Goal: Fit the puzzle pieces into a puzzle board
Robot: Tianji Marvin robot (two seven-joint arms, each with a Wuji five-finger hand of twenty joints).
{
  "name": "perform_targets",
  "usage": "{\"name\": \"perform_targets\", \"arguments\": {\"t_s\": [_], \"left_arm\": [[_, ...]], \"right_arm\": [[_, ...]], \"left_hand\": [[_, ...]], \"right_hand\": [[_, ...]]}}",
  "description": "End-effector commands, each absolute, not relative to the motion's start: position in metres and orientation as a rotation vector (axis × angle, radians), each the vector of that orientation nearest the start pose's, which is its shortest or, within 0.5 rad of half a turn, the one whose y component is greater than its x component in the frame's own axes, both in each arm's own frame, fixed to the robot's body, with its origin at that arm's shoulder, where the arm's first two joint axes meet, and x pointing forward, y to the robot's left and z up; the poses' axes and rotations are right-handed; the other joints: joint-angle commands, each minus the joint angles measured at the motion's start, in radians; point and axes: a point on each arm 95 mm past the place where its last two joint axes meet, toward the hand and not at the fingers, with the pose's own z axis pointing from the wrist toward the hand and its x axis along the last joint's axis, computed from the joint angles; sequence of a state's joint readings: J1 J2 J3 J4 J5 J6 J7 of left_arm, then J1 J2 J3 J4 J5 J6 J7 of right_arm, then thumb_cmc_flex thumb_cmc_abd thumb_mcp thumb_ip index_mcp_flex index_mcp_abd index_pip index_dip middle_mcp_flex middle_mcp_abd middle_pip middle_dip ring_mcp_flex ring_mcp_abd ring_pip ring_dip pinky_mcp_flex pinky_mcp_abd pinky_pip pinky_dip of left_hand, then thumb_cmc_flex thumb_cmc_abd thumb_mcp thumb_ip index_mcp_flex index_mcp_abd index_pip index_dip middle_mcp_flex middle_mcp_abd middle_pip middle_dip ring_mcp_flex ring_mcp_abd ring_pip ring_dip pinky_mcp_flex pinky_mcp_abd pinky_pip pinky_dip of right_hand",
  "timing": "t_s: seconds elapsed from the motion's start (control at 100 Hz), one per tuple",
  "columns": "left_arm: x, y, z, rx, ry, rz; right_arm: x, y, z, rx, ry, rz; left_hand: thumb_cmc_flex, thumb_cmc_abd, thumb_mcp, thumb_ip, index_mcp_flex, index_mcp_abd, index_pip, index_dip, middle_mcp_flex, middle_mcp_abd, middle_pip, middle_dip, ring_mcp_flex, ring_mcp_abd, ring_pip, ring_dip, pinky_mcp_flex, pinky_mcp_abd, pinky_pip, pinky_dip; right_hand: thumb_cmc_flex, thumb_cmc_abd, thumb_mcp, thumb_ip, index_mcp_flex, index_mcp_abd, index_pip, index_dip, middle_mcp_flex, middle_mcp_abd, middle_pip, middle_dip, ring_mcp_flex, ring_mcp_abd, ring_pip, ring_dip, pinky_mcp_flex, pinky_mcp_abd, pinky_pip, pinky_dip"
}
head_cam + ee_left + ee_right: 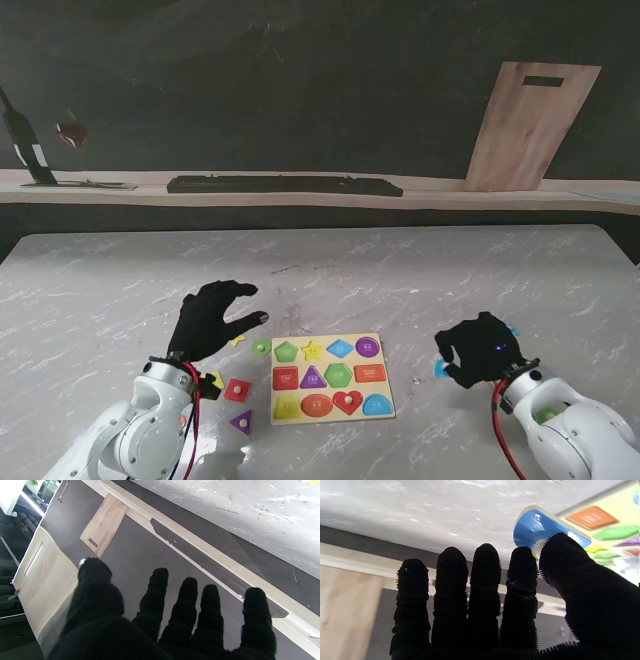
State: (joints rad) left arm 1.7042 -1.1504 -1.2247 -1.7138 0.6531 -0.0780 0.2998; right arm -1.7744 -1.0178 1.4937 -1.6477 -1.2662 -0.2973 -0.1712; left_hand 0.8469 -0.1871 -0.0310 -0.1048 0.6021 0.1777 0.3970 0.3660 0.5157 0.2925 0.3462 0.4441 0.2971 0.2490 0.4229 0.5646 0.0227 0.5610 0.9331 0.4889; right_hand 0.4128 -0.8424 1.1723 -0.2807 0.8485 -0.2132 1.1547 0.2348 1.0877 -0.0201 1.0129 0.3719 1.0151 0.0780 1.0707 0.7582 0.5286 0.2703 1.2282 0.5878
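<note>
Right robot hand (482, 350) pinched the blue puzzle piece (537, 528) between thumb and forefinger; the puzzle board (332, 378) lay to its left. Left robot hand (212, 318) splayed, empty.

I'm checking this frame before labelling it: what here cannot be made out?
- Shape of the blue piece: right wrist view, the right hand covers part of it.
- Print on the puzzle board pieces: stand view, too small; right wrist view, blurred and cut by the edge.
- Yellow piece: stand view, largely behind the left hand and wrist.
</note>
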Motion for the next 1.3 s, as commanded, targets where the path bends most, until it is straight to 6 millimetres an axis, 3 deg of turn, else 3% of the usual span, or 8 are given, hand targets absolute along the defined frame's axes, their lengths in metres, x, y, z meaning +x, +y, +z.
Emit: {"name": "perform_targets", "arguments": {"t_s": [0.0,0.25,0.49,0.75,1.29], "left_arm": [[0.36,-0.024,-0.306,-1.423,1.035,-1.948],[0.359,-0.024,-0.306,-1.467,1.068,-1.987],[0.358,-0.03,-0.307,-1.61,1.005,-2.077],[0.357,-0.035,-0.307,-1.694,0.981,-2.122],[0.357,-0.033,-0.307,-1.669,0.986,-2.111]], "right_arm": [[0.363,-0.07,-0.318,0.829,1.644,1.405],[0.376,-0.034,-0.327,0.801,1.729,1.475],[0.371,-0.012,-0.341,0.852,1.75,1.486],[0.357,0.001,-0.353,0.934,1.756,1.46],[0.342,0.022,-0.366,1.033,1.747,1.4]], "left_hand": [[0.01,0.024,-0.01,0.029,-0.007,-0.004,-0.027,-0.006,0.009,0.007,-0.029,-0.004,0.014,0.014,-0.022,-0.002,-0.009,-0.163,0.007,-0.006],[0.003,0.031,-0.01,0.03,-0.018,-0.013,-0.039,-0.011,0.015,0.001,-0.037,-0.007,0.029,0.014,-0.026,-0.003,-0.01,-0.165,0.003,-0.008],[0.008,0.027,-0.008,0.032,-0.015,-0.011,-0.046,-0.012,0.015,0.003,-0.046,-0.01,0.031,0.018,-0.033,-0.003,-0.002,-0.174,-0.007,-0.013],[0.007,0.028,-0.008,0.032,-0.015,-0.012,-0.05,-0.012,0.016,0.0,-0.049,-0.008,0.031,0.016,-0.04,-0.001,-0.004,-0.175,-0.014,-0.016],[0.009,0.03,-0.007,0.033,-0.008,-0.011,-0.054,-0.011,0.021,0.003,-0.05,-0.006,0.034,0.017,-0.043,0.003,-0.002,-0.173,-0.017,-0.015]], "right_hand": [[0.039,0.03,0.049,0.026,0.028,-0.088,0.033,0.018,0.018,0.005,0.026,-0.003,0.028,-0.014,0.018,0.005,0.006,0.014,0.024,0.017],[0.039,0.033,0.046,0.026,0.026,-0.089,0.034,0.02,0.017,0.004,0.026,-0.002,0.027,-0.016,0.017,0.005,0.006,0.012,0.023,0.015],[0.045,0.017,0.05,0.027,0.038,-0.063,0.033,0.011,0.031,0.02,0.029,-0.002,0.038,-0.003,0.026,0.007,0.011,0.02,0.033,0.017],[0.05,0.004,0.058,0.027,0.049,-0.047,0.033,0.005,0.038,0.033,0.032,-0.002,0.044,0.007,0.034,0.009,0.011,0.03,0.045,0.02],[0.065,-0.016,0.067,0.029,0.065,-0.02,0.031,0.003,0.048,0.058,0.04,0.001,0.055,0.031,0.058,0.011,0.015,0.047,0.075,0.029]]}}
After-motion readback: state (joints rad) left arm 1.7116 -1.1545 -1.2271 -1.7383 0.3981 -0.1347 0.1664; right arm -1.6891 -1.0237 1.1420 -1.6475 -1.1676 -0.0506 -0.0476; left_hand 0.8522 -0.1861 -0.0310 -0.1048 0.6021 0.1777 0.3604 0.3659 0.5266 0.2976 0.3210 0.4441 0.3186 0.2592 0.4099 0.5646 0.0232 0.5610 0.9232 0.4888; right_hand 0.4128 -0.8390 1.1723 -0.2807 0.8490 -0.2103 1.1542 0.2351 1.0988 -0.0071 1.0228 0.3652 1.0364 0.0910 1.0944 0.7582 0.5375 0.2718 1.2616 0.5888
